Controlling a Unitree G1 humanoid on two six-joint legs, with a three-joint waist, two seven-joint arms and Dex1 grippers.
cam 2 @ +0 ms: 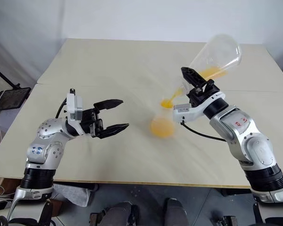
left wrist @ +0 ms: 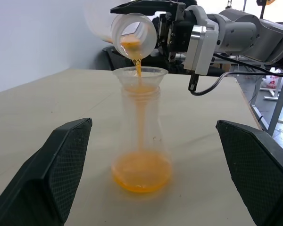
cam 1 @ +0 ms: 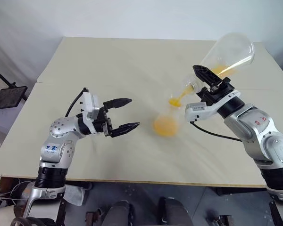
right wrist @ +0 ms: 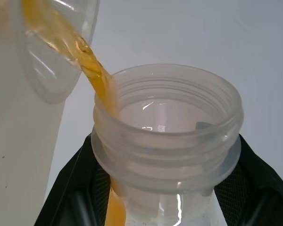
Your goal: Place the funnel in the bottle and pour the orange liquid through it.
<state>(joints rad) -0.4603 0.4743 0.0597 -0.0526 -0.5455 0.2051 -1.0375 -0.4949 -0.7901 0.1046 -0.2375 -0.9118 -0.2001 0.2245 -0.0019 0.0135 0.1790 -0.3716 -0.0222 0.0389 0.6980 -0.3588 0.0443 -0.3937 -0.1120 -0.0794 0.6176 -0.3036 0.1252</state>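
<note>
1. My right gripper (cam 1: 208, 81) is raised over the table (cam 1: 108, 61), reaching forward and toward my left, its two black fingers clenched round the neck of the larger clear flask (cam 1: 228, 51)
2. That flask is tipped well past level: its wide base is up and away from me to the right, its mouth down and to the left, so its long axis slopes down toward the funnel (left wrist: 140, 76)
3. My left arm is bent in front of me with the left gripper (cam 1: 124, 114) pointing toward my right, about level; its fingers are spread wide and grasp nothing, with the bottle (left wrist: 141, 136) standing apart beyond their tips
4. The bottle stands upright on the table between my two arms, neck up, long axis vertical
5. The funnel sits in the bottle's neck, cone up, spout down inside
6. The orange liquid (left wrist: 141, 170) runs in a thin stream from the tipped mouth into the funnel and down, pooling in the bottle's base; some is left along the low side of the tipped flask
7. Small red marks on my right forearm may be lettering, but I cannot read them
</note>
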